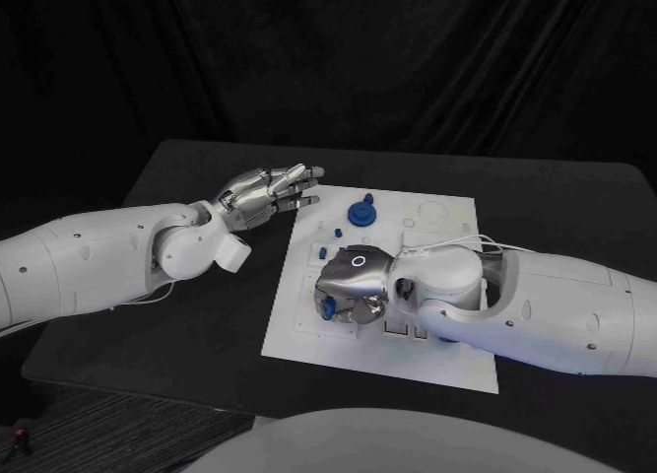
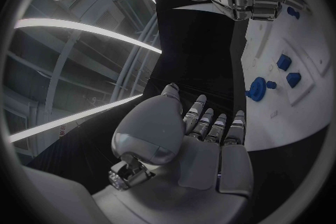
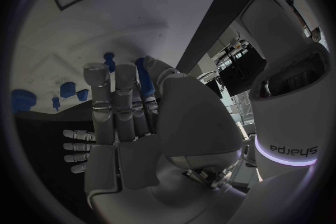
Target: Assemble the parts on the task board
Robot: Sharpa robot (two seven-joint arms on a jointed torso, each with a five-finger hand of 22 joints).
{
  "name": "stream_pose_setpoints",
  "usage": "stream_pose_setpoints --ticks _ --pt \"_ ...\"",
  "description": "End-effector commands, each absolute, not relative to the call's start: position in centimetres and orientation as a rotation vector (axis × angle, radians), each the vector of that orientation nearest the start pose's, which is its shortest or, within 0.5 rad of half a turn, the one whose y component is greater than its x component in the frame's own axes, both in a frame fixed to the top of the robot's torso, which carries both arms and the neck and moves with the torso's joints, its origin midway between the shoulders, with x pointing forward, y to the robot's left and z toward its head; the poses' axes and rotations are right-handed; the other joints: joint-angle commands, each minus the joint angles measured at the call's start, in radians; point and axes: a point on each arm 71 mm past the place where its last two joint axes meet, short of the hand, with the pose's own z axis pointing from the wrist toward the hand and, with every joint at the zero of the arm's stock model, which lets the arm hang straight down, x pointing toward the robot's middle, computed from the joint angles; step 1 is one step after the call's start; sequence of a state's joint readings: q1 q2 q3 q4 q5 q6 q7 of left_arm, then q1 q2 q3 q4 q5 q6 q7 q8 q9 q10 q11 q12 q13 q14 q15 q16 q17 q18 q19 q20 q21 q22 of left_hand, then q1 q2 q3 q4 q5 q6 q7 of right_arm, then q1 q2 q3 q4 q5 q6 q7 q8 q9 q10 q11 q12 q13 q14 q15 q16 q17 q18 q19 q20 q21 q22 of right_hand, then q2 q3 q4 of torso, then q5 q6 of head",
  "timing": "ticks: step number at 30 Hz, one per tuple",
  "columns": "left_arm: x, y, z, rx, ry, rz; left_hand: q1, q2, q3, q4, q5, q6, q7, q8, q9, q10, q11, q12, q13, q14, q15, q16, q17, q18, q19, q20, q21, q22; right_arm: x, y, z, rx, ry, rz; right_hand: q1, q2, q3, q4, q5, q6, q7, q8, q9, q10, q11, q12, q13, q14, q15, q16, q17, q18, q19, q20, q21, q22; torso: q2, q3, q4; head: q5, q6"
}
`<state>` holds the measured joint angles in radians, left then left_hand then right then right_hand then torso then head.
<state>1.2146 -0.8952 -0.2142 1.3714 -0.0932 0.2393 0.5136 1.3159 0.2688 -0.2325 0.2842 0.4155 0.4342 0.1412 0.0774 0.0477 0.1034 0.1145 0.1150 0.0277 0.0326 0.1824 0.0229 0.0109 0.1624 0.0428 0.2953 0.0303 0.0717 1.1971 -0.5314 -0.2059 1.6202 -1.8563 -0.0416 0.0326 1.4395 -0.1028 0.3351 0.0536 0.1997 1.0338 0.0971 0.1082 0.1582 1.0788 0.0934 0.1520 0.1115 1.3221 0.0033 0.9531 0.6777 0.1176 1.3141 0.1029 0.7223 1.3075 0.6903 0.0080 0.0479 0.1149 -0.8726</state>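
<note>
Our right hand (image 1: 354, 286) sits over task board (image 1: 442, 355), near-left part, fingers curled down. Blue part (image 1: 333, 307) peeks under fingers; long blue piece (image 3: 143, 75) stands just beyond fingertips in right wrist view. Held or only touched? We can't tell. Left hand (image 1: 269, 189) hovers off board's left edge, fingers apart, nothing in it. Blue gear-like part (image 1: 361, 211) lies on board's far side, nearer left hand, w/ small blue parts (image 1: 328, 233) beside it. We judge next move turns on part directly under right hand.
</note>
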Motion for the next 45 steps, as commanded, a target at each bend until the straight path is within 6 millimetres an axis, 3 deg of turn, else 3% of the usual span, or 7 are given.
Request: stream_pose_setpoints --ticks 1,7,10,18,32,38,45 --pt "47.36 25.6 -22.9 -0.921 1.683 -1.858 0.001 0.011 0.005 0.0 0.006 0.003 0.006 0.005 0.002 0.002 0.008 0.004 0.002 -0.001 0.008 0.004 0.001 0.01 0.007 -0.001 0.003 0.001 38.41 -1.87 -24.1 -1.056 1.695 0.848 0.004 -0.013 0.001 -0.007 0.001 -0.022 -0.005 -0.013 -0.003 -0.009 -0.003 0.002 0.001 -0.011 -0.001 -0.003 -0.002 0.02 -0.009 0.002 -0.007 0.079 0.0 0.0 0.0006 0.0 0.0" --pt "47.36 25.63 -22.91 -0.921 1.682 -1.858 0.001 0.011 0.005 0.0 0.006 0.003 0.006 0.005 0.002 0.002 0.008 0.004 0.002 -0.001 0.008 0.004 0.001 0.01 0.007 -0.001 0.003 0.001 38.36 -1.83 -24.21 -1.047 1.69 0.852 0.002 -0.016 0.001 -0.01 0.003 -0.046 -0.013 -0.027 -0.006 -0.031 0.001 0.007 0.004 -0.029 0.0 -0.021 -0.027 0.025 -0.024 0.002 -0.041 0.072 0.0 -0.0004 0.0009 0.001 0.0" --pt "47.36 25.63 -22.92 -0.921 1.683 -1.858 0.002 0.011 0.005 0.001 0.006 0.004 0.006 0.006 0.002 0.002 0.008 0.004 0.002 -0.001 0.008 0.004 0.001 0.01 0.008 -0.001 0.003 0.002 38.34 -1.81 -24.2 -1.043 1.686 0.855 0.007 -0.008 0.004 -0.014 0.004 -0.035 0.004 -0.023 -0.002 -0.019 -0.003 0.028 0.014 -0.04 0.001 -0.03 -0.042 0.026 -0.03 0.003 -0.051 0.071 0.0 -0.0005 0.001 0.001 0.0" --pt "47.36 25.62 -22.95 -0.922 1.684 -1.857 0.002 0.011 0.005 0.001 0.006 0.004 0.006 0.006 0.002 0.002 0.008 0.004 0.002 -0.001 0.008 0.004 0.001 0.01 0.008 -0.001 0.003 0.002 38.31 -1.82 -24.12 -1.036 1.673 0.865 -0.001 -0.006 -0.007 -0.018 0.001 -0.074 -0.016 -0.041 -0.005 -0.031 -0.009 0.101 0.061 -0.073 0.001 -0.056 -0.087 0.033 -0.056 0.003 -0.102 0.062 0.0 -0.0002 0.0006 0.003 0.0" --pt "47.35 25.56 -23.04 -0.925 1.698 -1.854 0.002 0.013 0.007 0.001 0.006 0.004 0.006 0.006 0.002 0.002 0.009 0.004 0.001 0.0 0.009 0.004 0.001 0.009 0.008 -0.001 0.003 0.001 38.15 -1.39 -24.03 -1.046 1.659 0.886 -0.002 0.005 -0.016 -0.023 -0.008 -0.054 -0.015 -0.029 0.007 -0.04 -0.021 0.195 0.123 -0.087 -0.007 -0.073 -0.111 0.042 -0.078 -0.001 -0.167 0.048 0.0 0.0 0.0005 0.003 0.0" --pt "47.35 25.58 -23.07 -0.927 1.701 -1.853 0.002 0.013 0.007 0.001 0.006 0.004 0.006 0.006 0.002 0.002 0.009 0.004 0.001 0.0 0.009 0.004 0.001 0.009 0.008 -0.001 0.003 0.001 38.13 -1.32 -24.01 -1.048 1.652 0.895 0.016 0.024 -0.027 -0.04 -0.01 0.093 -0.017 0.071 0.078 -0.002 -0.049 0.256 0.158 -0.09 -0.026 -0.09 -0.128 0.053 -0.092 -0.015 -0.232 0.034 0.0 -0.0003 0.0004 0.002 0.0" --pt "47.35 25.54 -23.09 -0.927 1.703 -1.853 0.002 0.013 0.007 0.001 0.006 0.004 0.006 0.006 0.002 0.002 0.009 0.004 0.001 0.0 0.009 0.004 0.001 0.009 0.008 -0.001 0.003 0.001 38.19 -1.3 -24.0 -1.045 1.649 0.895 0.02 0.029 -0.033 -0.048 -0.006 0.064 -0.008 0.083 0.111 0.003 -0.055 0.266 0.167 -0.085 -0.032 -0.117 -0.148 0.055 -0.099 -0.023 -0.271 0.025 0.0 -0.0004 0.001 0.0 0.0"
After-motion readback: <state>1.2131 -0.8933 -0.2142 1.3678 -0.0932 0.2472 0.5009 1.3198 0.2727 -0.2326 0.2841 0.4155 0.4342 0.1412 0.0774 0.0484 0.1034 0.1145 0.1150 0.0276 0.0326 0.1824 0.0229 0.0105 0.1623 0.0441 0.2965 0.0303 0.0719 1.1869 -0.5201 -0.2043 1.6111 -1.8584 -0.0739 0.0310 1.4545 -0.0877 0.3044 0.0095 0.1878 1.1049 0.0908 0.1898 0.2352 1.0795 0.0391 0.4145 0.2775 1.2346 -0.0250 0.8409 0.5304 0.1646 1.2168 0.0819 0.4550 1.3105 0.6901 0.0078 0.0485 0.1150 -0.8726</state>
